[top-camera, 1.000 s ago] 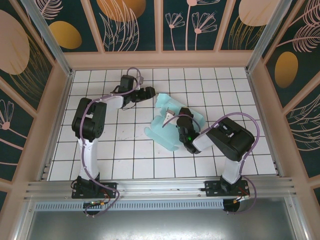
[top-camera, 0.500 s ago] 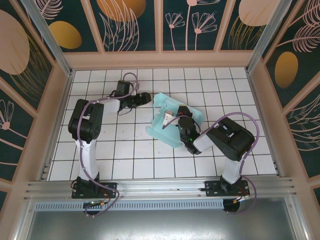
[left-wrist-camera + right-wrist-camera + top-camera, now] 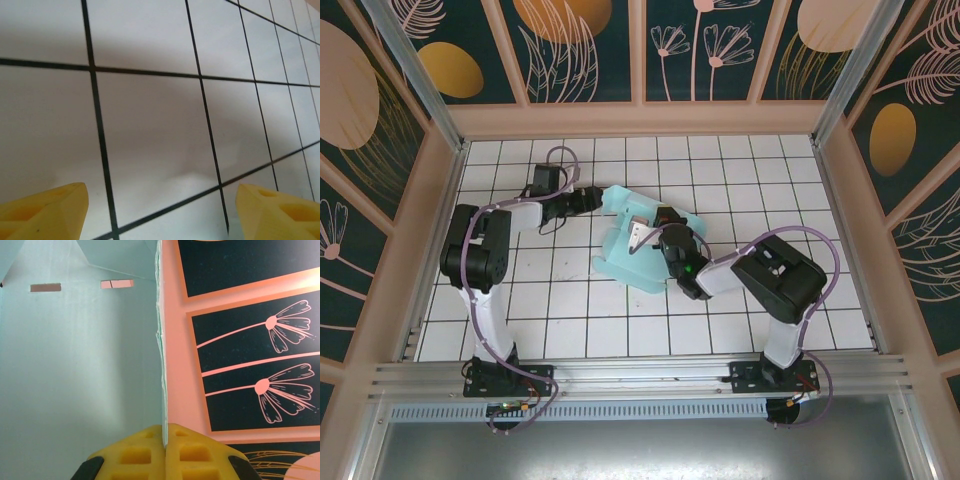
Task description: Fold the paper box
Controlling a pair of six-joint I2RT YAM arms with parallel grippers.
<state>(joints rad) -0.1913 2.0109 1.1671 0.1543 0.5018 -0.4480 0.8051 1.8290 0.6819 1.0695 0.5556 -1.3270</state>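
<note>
The paper box (image 3: 620, 262), pale aqua card with raised panels, lies half folded on the white tiled floor just left of centre. My right gripper (image 3: 650, 233) reaches into it from the right. In the right wrist view its yellow fingers (image 3: 125, 455) are pressed together on the thin upright edge of a paper box panel (image 3: 75, 365) that has two small slots near its top; the right gripper (image 3: 163, 432) is shut on that edge. My left gripper (image 3: 592, 198) sits low just left of the box's far left corner. It (image 3: 160, 215) stands open over bare tiles with nothing between its fingertips (image 3: 45, 212).
Peach-framed walls with dark floral panels (image 3: 640, 50) enclose the tiled floor (image 3: 570, 320). Both arm bases sit on the metal rail (image 3: 640, 375) at the near edge. Tiles near the front and far right are free.
My right gripper has dragged the paper box to the left while holding it. The left arm has drawn back to the left, its gripper staying open.
</note>
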